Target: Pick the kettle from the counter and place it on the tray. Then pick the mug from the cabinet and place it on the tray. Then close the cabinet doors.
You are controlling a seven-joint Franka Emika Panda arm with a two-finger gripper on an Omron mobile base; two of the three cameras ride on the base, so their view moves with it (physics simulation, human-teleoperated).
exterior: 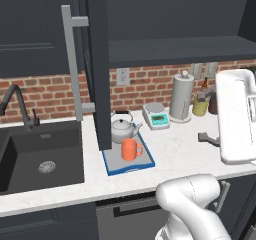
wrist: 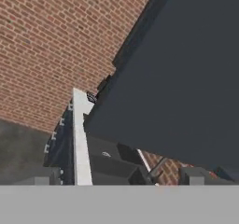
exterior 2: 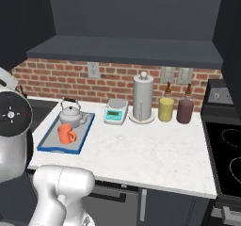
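Note:
The silver-grey kettle (exterior: 122,128) (exterior 2: 70,113) and the orange mug (exterior: 131,149) (exterior 2: 66,133) both stand on the blue-rimmed tray (exterior: 111,168) (exterior 2: 47,143) on the white counter (exterior: 185,151) (exterior 2: 150,154). Above them the navy cabinet (exterior: 175,49) (exterior 2: 127,51) is open, its shelf bare. The left cabinet door (exterior: 100,59) (wrist: 177,69) swings out over the tray, with its grey bar handle (exterior: 74,64) (wrist: 80,139). My gripper (wrist: 121,176) is open and holds nothing. It faces that door's panel up close, with the white counter's edge just left of centre.
A dark sink (exterior: 45,159) and faucet (exterior: 17,104) lie left of the tray. A white scale (exterior: 156,116) (exterior 2: 116,112), a paper-towel roll (exterior: 181,96) (exterior 2: 143,98) and two canisters (exterior 2: 165,109) (exterior 2: 185,110) line the brick wall. A stove (exterior 2: 226,159) is at the right.

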